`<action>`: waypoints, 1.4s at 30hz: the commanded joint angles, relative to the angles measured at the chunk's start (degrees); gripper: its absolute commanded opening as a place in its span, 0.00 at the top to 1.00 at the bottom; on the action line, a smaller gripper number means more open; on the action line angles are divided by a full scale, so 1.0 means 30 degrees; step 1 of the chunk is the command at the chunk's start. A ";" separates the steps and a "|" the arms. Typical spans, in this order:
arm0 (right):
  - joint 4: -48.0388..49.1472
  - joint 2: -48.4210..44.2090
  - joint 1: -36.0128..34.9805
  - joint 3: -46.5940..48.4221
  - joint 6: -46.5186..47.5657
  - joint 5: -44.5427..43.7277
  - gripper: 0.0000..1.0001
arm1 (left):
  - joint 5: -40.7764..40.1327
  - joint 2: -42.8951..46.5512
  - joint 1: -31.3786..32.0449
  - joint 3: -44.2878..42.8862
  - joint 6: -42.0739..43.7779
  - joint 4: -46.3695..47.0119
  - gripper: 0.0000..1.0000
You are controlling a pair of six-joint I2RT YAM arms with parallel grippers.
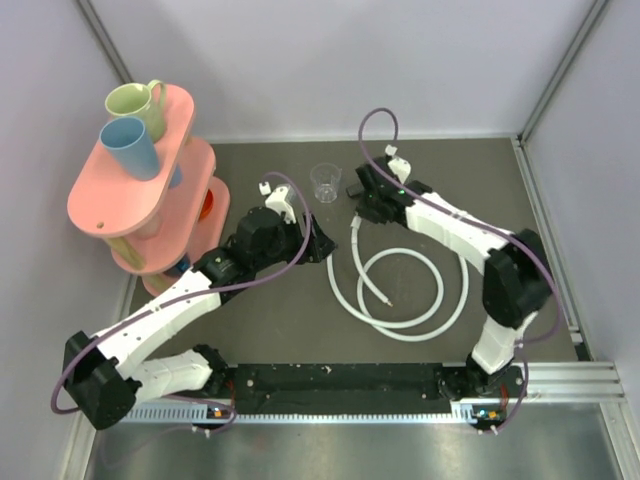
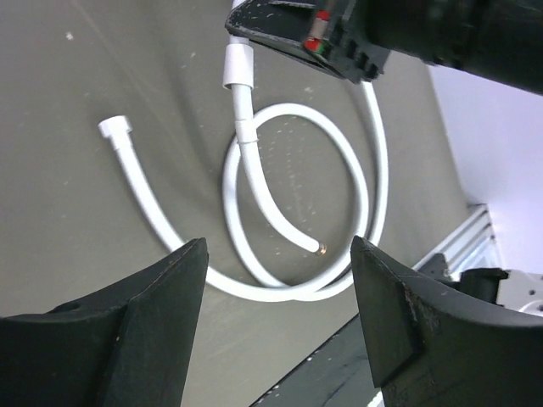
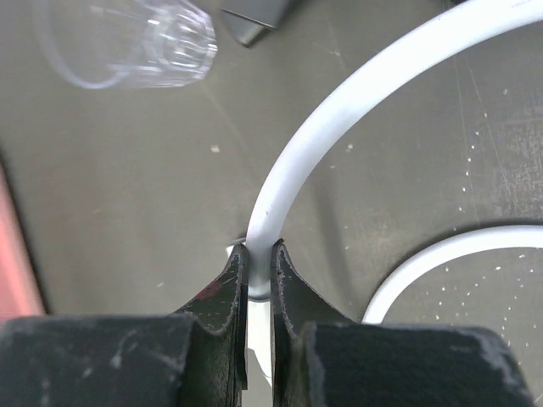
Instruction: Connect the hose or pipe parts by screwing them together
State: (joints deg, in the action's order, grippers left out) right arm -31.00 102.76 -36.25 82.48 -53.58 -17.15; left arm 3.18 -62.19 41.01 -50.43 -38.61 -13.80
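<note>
From above, the white hose (image 1: 331, 278) is seen lying in loops on the table (image 1: 280, 330) between the arms. One stretch runs up to the right hand (image 1: 360, 208), which is clamped on it near the clear cup (image 1: 325, 182), presumably so that an end is steadied for threading. The left hand (image 1: 316, 245) is held just beside it, jaws apart and empty.

In the left wrist view, a white connector (image 2: 114, 129) is shown lying free on the table, and a brass-tipped end (image 2: 321, 248) rests inside the coil. The hose looks thin, smooth and limp.

In the right wrist view, the hose is pinched between both fingers (image 3: 216, 297), just beside a collar. A black piece can be made out.
</note>
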 commanded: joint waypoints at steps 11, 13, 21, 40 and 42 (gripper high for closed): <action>0.7868 -0.9963 -0.0661 -0.5516 0.2480 0.1846 1.00 | 0.4855 -0.0860 -0.0634 -0.1321 -0.1250 0.5918 0.24; 0.9245 -1.0989 -0.0836 -0.6480 0.2392 0.2053 1.00 | 0.5673 -0.1239 -0.0605 -0.1498 -0.1105 0.6501 0.24; 1.0745 -1.2368 -0.1569 -0.7395 0.2538 0.1995 1.00 | 0.6937 -0.2559 -0.0634 -0.1675 -0.1603 0.8347 0.24; 0.9428 -1.3599 -0.1687 -0.6693 0.1077 0.0355 1.00 | 0.7697 -0.2765 -0.0605 0.0985 -0.1042 1.1418 0.22; 0.9281 -1.3541 -0.1716 -0.6283 0.0782 0.0092 1.00 | 0.8108 -0.2764 -0.0547 0.1603 -0.1454 1.2418 0.22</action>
State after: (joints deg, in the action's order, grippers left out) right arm -5.21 64.20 -40.77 58.63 -49.21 -13.47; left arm 23.73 -71.85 39.35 -49.47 -40.82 14.50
